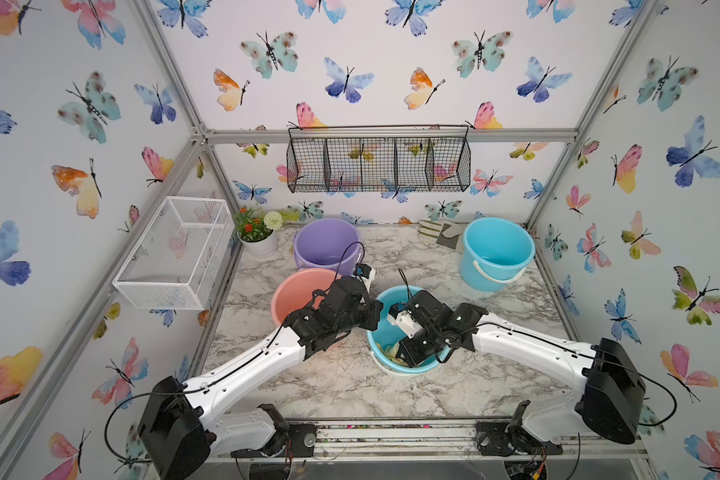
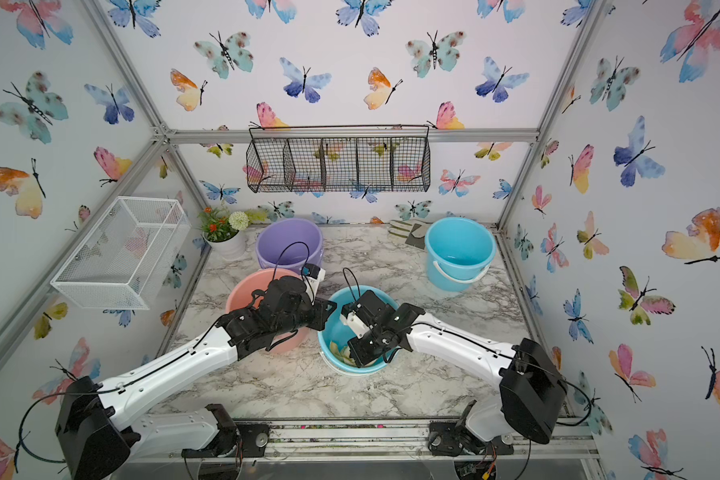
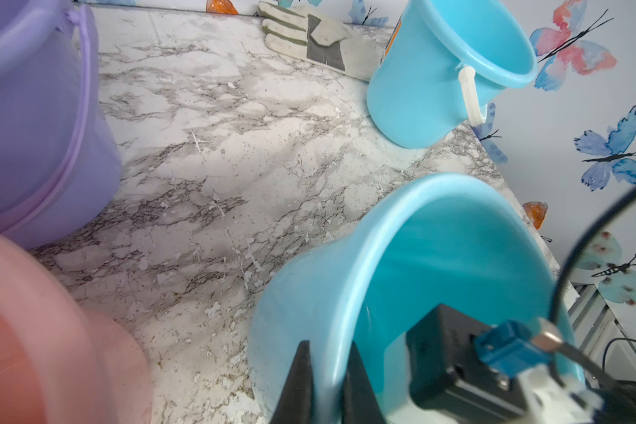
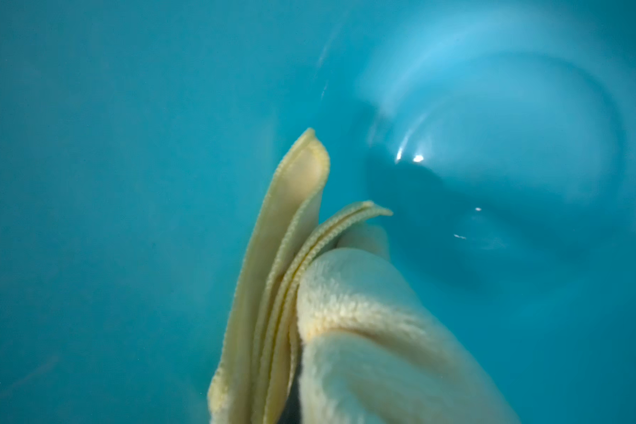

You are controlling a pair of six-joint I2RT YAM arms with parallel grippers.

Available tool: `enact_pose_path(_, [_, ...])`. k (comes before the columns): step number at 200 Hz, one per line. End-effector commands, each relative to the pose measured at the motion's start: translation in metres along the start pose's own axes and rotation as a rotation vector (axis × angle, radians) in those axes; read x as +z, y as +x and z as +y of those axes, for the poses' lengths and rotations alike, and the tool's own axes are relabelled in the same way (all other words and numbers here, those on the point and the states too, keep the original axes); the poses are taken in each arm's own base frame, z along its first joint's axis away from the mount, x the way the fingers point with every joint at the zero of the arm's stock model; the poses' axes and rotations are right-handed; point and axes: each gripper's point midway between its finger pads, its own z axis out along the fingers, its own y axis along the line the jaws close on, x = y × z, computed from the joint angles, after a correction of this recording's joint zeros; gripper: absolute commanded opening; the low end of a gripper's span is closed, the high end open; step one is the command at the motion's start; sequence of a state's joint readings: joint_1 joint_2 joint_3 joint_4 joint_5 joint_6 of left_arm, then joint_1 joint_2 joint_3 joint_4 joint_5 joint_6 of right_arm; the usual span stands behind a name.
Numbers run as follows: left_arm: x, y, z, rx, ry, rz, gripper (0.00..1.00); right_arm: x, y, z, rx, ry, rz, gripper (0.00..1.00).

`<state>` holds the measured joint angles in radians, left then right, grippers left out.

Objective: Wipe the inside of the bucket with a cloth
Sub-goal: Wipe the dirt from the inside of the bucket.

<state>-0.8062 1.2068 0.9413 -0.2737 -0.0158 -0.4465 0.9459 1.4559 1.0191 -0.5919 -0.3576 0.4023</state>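
Note:
The bucket (image 1: 385, 328) is light blue and stands at the middle of the marble table; both top views show it (image 2: 336, 330). My left gripper (image 3: 329, 347) is shut on its rim, one finger outside the wall and one inside, on the side nearest the pink bucket (image 1: 377, 311). My right gripper (image 1: 406, 358) reaches down inside the bucket and is shut on the pale yellow cloth (image 4: 346, 312). The folded cloth hides its fingers in the right wrist view and hangs against the blue inner wall (image 4: 125, 220). A bit of cloth (image 2: 341, 351) shows beside the gripper.
A pink bucket (image 1: 294, 293) stands just left of the held one, under my left arm, with a purple bucket (image 1: 325, 245) behind it. A second blue bucket (image 1: 495, 253) and a beige glove (image 1: 441, 235) sit back right. A flower pot (image 1: 260, 239) stands back left, and wire baskets (image 1: 175, 253) (image 1: 379, 164) are on the walls.

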Motion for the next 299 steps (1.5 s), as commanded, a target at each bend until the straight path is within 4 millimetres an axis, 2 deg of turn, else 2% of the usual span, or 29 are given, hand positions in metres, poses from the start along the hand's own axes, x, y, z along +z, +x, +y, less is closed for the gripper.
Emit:
enact_pose_path(1, [-0.004,-0.011,-0.002,-0.01,0.004,-0.034,0.0,-0.001,-0.026,0.042,-0.028,-0.215,-0.101,0.02])
enact_pose_path(30, [-0.003,-0.01,-0.002,-0.013,0.008,-0.032,0.0,-0.009,-0.068,0.056,-0.052,-0.292,-0.319,0.02])
enact_pose_path(65, [-0.003,-0.009,-0.002,-0.017,0.011,-0.031,0.0,-0.014,-0.099,0.046,-0.024,-0.287,-0.552,0.02])
enact_pose_path(112, [-0.004,-0.007,-0.003,-0.019,0.018,-0.027,0.0,-0.021,-0.127,0.005,-0.016,-0.068,-0.776,0.02])
enact_pose_path(153, [-0.006,-0.005,-0.001,-0.022,0.017,-0.029,0.0,-0.024,-0.141,-0.035,-0.035,0.212,-0.823,0.02])
enact_pose_path(195, [-0.007,-0.003,0.0,-0.022,0.015,-0.028,0.0,-0.025,-0.14,-0.079,-0.07,0.529,-0.758,0.02])
enact_pose_path(239, [-0.008,-0.002,0.002,-0.018,0.006,-0.031,0.0,-0.037,-0.116,-0.114,-0.124,0.791,-0.611,0.02])
enact_pose_path(268, [-0.007,-0.002,0.003,-0.017,0.001,-0.03,0.0,-0.045,-0.094,-0.122,-0.153,0.839,-0.522,0.02])
enact_pose_path(299, [-0.005,-0.001,0.004,-0.014,-0.003,-0.026,0.0,-0.041,-0.069,-0.113,-0.207,0.758,-0.391,0.02])
